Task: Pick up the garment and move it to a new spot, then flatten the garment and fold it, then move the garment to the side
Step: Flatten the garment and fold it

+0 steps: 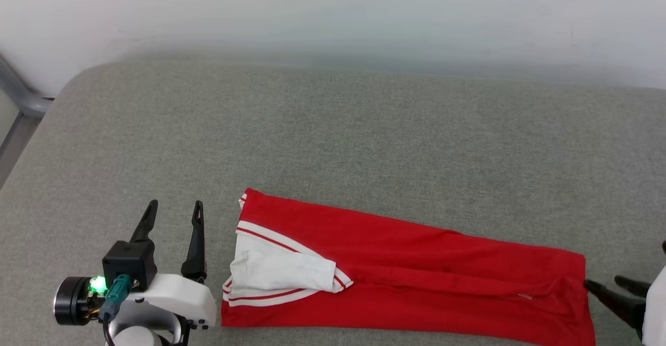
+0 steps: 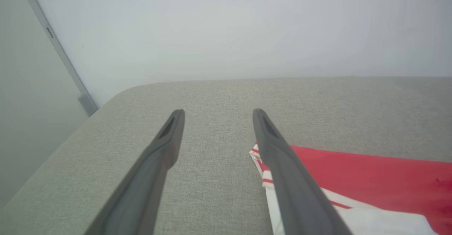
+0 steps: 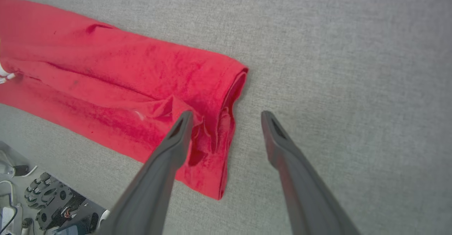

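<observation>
Lying toward six o'clock on the grey surface [image 1: 333, 127], the garment [image 1: 416, 263] is folded into a long strip; further folding and moving aside seem left. The left gripper [image 1: 176, 204] at eight o'clock and the right gripper [image 1: 603, 281] at four both gape empty.

So the right gripper [image 3: 226, 116] has its two dark fingers [image 3: 166, 164] spread wide with nothing between them. The garment [image 3: 116, 83] is a long red folded strip lying flat on the grey fabric surface [image 3: 353, 69], running from the upper left down toward the middle. Its open end is a bit rumpled, right by the tip of the finger on the view's left, while the other finger sits over bare grey. There's a tiny bit of white trim [image 3: 3, 74] at the left edge (barely visible). Some dark machine parts [image 3: 53, 199] sit in the bottom-left corner, too blurry to tell.
</observation>
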